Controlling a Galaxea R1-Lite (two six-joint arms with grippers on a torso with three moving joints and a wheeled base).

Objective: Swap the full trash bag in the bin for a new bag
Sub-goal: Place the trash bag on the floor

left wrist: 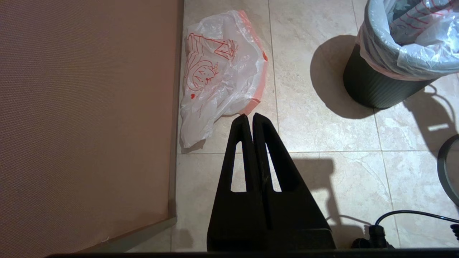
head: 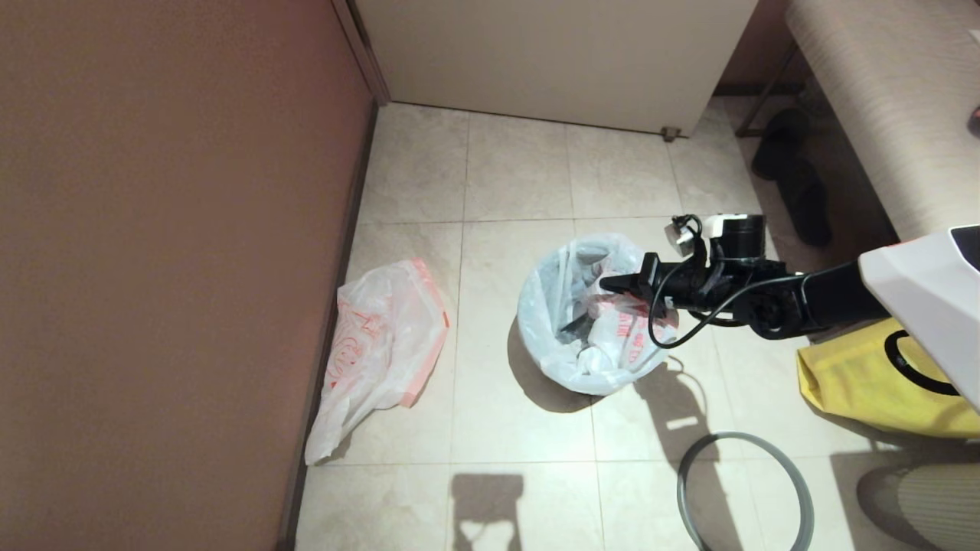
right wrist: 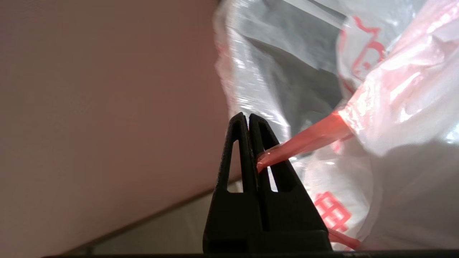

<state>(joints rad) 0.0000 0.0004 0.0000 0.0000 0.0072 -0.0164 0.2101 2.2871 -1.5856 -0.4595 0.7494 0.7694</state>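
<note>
The full trash bag [head: 605, 337] sits in the black bin [left wrist: 373, 86], its white film draped over the bin's mouth, with paper and dark scraps showing through. Reaching in from the right, my right gripper [head: 606, 285] hangs over the bin's top, shut on the bag's orange-red loop handle [right wrist: 308, 141]; the handle runs taut from between the fingers [right wrist: 248, 116] to the bag [right wrist: 394, 107]. The new bag [head: 383, 344] lies flat on the floor by the wall, and in the left wrist view its pale-orange hem [left wrist: 260, 71] shows. My left gripper [left wrist: 249, 116] is parked, shut and empty.
The grey hoop rim [head: 796, 490] lies on the tiles to the front right of the bin. A brown wall [head: 153, 229] closes the left side and a white door [head: 551, 53] stands behind. A yellow bag [head: 865, 383] and dark slippers [head: 796, 184] are at the right.
</note>
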